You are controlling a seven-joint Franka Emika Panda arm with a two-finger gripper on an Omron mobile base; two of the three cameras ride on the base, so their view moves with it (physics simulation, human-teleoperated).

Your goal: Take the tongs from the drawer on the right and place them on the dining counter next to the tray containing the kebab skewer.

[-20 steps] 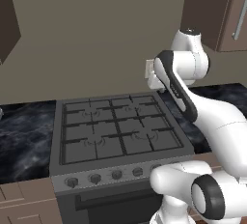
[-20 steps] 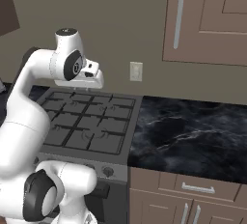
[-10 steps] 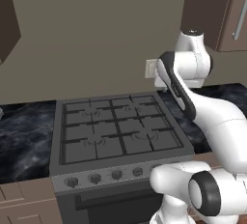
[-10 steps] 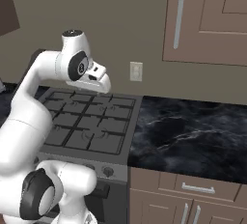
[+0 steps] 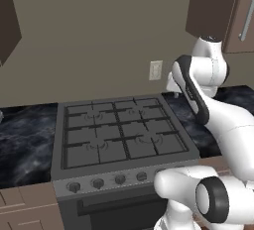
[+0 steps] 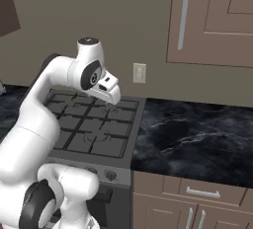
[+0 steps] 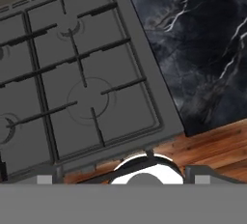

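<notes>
Hovering above the stove (image 7: pixel 87 73), the claw (image 7: pixel 123 175) stands spread wide (nothing between its tips), touching nothing. Farther right, under the black counter (image 6: pixel 197 134), the light-brown drawer (image 6: pixel 217 187) sits shut, its slim silver handle level.

Stove (image 5: pixel 119 135) is flat dark grey, grates same grey, knobs (image 5: pixel 97 183) a shade darker along its front edge. Counter (image 6: pixel 197 139) to the stove's right: glossy black marble with white veining; same black marble counter at the stove's left edge (image 5: pixel 25 140). Wall (image 5: pixel 99 35) is plain taupe, outlet plate (image 6: pixel 139 73) off-white. Upper cabinet (image 6: pixel 217 20) is mid brown with a silver bar handle (image 6: pixel 184 10). Lower drawer front (image 6: pixel 202 192) is lighter brown, silver handle. Floor (image 7: pixel 212 148) is reddish-brown wood-grain planks.
</notes>
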